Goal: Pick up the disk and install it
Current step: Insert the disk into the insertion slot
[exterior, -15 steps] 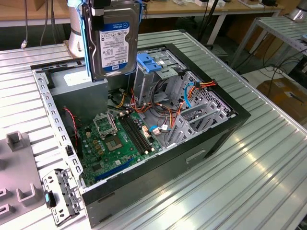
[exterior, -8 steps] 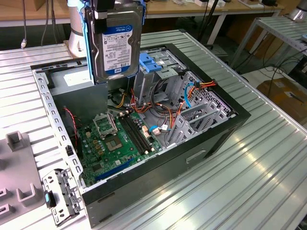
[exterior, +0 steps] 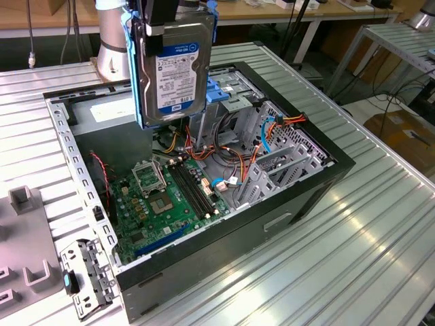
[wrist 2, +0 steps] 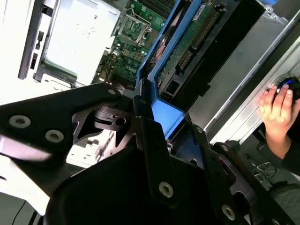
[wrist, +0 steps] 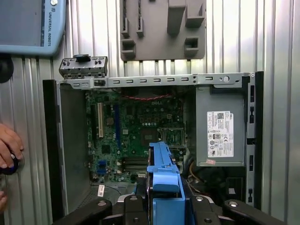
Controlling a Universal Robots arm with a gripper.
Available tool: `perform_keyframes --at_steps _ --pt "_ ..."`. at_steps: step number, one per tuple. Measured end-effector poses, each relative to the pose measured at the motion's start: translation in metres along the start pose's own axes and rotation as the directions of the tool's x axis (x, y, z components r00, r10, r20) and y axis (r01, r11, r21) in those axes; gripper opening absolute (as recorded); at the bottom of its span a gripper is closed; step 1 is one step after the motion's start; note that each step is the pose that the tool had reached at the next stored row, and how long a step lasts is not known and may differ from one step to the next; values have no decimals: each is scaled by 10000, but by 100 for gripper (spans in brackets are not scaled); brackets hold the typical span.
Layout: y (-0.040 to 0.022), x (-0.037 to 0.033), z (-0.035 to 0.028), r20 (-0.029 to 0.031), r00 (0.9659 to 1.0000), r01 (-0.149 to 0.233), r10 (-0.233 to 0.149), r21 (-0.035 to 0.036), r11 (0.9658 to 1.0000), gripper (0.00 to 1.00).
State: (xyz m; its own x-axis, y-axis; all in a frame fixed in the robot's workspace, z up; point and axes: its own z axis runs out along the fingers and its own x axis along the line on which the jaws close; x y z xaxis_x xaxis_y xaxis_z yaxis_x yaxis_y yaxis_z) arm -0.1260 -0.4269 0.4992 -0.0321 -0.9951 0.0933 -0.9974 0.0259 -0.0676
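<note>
My gripper [exterior: 171,19] is shut on the top edge of the disk [exterior: 173,68]. The disk is a silver hard drive with a blue-and-white label in a blue plastic carrier. It hangs upright above the open computer case [exterior: 272,224], over the back part near the power supply. In the first wrist view the blue carrier [wrist: 164,180] sticks out between the black fingers [wrist: 133,206], with the motherboard far below. In the second wrist view the disk's [wrist 2: 190,44] green circuit side shows, and its blue frame runs into the gripper [wrist 2: 152,119].
Inside the case lie the green motherboard [exterior: 163,197], a grey power-supply box [wrist: 220,133], a drive cage with a blue latch [exterior: 219,92] and bundles of cables [exterior: 234,159]. A grey fixture plate [wrist: 161,26] and a loose bracket [exterior: 85,275] rest beside the case. A person's hand [wrist 2: 276,108] rests on the table.
</note>
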Motion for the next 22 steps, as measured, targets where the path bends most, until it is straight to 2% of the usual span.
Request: perform_keyframes --at_steps 2,6,7,8,12,15,17,21,22 --pt "-35 55 8 -6 10000 2 -2 1 10000 37" --pt "-156 265 37 -64 10000 26 -26 10 10000 37" --pt "-179 292 41 -94 10000 29 -29 11 10000 37" --pt "-202 318 44 -137 9999 33 -33 10 10000 37" --pt "-299 419 63 -370 9993 49 -48 18 10000 37" --pt "-404 536 83 -637 9979 67 -66 25 10000 37" --pt "-448 580 91 -709 9975 71 -69 26 10000 37" --pt "-562 687 112 -786 9969 77 -74 29 10000 37" --pt "-608 721 120 -803 9967 78 -76 29 10000 37"
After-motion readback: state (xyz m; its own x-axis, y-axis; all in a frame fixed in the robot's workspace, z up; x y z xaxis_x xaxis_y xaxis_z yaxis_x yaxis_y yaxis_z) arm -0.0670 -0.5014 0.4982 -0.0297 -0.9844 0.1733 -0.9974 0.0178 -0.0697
